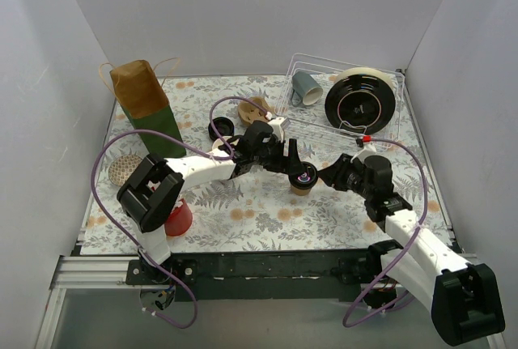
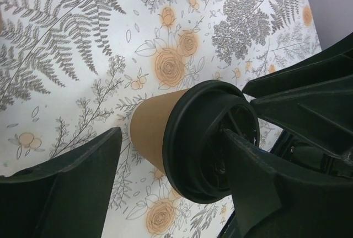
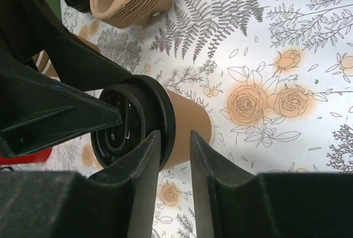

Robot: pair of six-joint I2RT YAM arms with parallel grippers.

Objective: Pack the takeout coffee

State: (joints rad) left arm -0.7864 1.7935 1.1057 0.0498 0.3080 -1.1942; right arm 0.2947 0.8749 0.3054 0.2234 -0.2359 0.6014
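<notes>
Being ringed by white walls (image 1: 243, 9), the fern-and-rose tablecloth (image 1: 259, 211) is being shown bare near its front edge. At its centre the takeout coffee cup (image 1: 303, 179), tan kraft under a round black lid (image 2: 212, 138), is being straddled by the wide-spread left gripper (image 2: 172, 133). The right gripper (image 3: 175, 134) is being held narrow at the lid's rim; a pinch cannot be told.
</notes>
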